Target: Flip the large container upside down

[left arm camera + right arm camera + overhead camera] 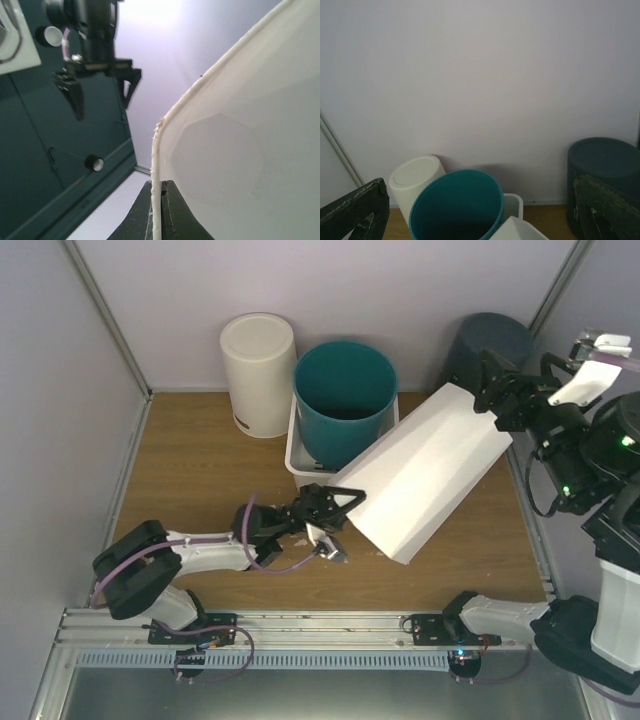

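Note:
The large white container [430,475] is tilted over the table, its open end low at the left and its base high at the right. My left gripper [335,512] is shut on its rim; in the left wrist view the jaws [160,184] pinch the thin white rim [156,150], with the container's inside [240,150] to the right. My right gripper [492,390] is open beside the container's raised base. In the right wrist view its fingers [355,207] stand wide apart with a corner of the container [520,231] low between them.
A teal bin [345,400] stands in a white tub [297,455] just behind the container. A cream cylinder [258,370] stands at the back left and a dark grey cylinder [495,340] at the back right. Walls close in on three sides.

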### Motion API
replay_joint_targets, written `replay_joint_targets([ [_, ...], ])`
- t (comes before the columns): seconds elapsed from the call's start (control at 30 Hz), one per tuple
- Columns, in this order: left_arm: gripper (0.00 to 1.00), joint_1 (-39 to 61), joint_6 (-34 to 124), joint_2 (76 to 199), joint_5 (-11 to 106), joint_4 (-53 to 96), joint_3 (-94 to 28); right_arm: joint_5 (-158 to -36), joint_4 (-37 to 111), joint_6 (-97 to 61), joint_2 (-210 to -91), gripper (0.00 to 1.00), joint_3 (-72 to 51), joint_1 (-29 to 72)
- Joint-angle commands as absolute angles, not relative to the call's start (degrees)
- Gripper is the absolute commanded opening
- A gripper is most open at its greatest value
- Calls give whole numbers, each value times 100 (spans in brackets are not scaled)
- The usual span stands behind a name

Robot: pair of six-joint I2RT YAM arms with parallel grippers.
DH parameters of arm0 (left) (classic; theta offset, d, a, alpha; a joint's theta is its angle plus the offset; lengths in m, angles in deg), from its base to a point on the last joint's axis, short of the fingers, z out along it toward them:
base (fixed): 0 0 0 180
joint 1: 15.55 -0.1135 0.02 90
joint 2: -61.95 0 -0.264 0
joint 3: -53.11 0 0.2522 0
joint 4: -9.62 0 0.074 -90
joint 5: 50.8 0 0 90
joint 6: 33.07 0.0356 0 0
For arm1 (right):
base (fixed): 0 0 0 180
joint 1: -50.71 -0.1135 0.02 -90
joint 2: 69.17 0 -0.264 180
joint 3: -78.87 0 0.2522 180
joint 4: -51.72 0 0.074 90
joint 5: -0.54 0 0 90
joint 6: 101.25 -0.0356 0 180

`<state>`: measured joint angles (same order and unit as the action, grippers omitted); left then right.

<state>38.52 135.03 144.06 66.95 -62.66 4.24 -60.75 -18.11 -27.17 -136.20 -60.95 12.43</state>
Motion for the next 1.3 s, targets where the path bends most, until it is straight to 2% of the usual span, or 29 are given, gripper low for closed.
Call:
replay_joint_targets([
  [0.0, 0, 4101, 13669, 14948, 6157, -8262, -202, -6043, -1763, -2814, -13393, 100, -6170, 1283],
  [0.23, 0, 4487, 13667, 16388, 5503, -8262, -1792, -6109, -1850, -2927, -13348, 100, -6084, 1281],
  [0.63, 0, 4718, 13401, 18079, 4931, -8268, -3604, -5700, -1874, -2838, -13514, 100, -6109, 1283],
  [1.03, 0, 4758, 13508, 19310, 4832, -8271, -4891, -5460, -2039, -2683, -13783, 100, -6277, 1279],
  [1.27, 0, 4832, 13763, 20206, 4573, -8271, -5762, -4880, -2938, -2970, -14330, 100, -6648, 1283],
])
